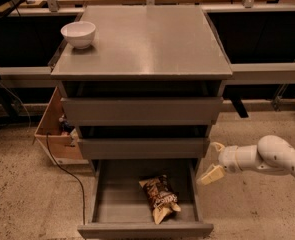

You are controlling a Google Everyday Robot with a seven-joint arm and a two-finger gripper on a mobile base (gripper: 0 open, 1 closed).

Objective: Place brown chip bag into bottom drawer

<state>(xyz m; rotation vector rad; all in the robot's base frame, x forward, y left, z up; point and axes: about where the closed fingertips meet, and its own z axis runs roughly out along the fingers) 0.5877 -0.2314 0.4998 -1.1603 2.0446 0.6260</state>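
Speckled floor (22, 199) around grey cabinet (142, 49). Pulled-out grey bottom drawer (117, 191); crinkled dark brown chip bag (159, 198) inside. White two-finger gripper (212, 161) just right of drawer, fingers spread, empty.

Glossy crinkled brown chip bag (159, 204) in matt grey bottom drawer (137, 230); smooth cream plastic-looking gripper (213, 160) lower right of frame, jaws apart
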